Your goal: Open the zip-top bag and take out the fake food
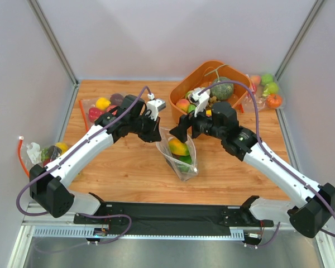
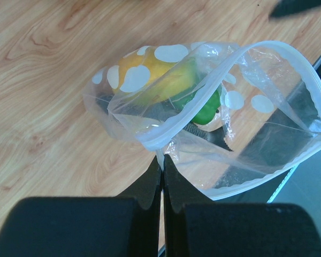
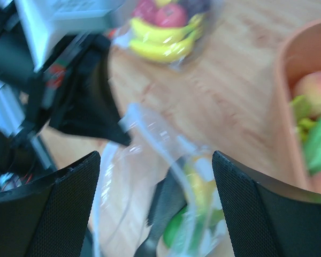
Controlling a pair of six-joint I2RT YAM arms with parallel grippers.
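One zip-top bag [image 2: 214, 123], rim in left pincer [image 2: 162, 160], beside right pincer [image 3: 155, 156].

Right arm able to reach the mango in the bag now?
Probably yes: the left gripper pinches the zip-top bag rim, mouth gaping, and the open right gripper hangs over the mango, nothing between.

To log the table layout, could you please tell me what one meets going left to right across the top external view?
Left-edge fruit bag → clear fruit bag at the back left → zip-top bag → pumpkin → back-right fruit bag.
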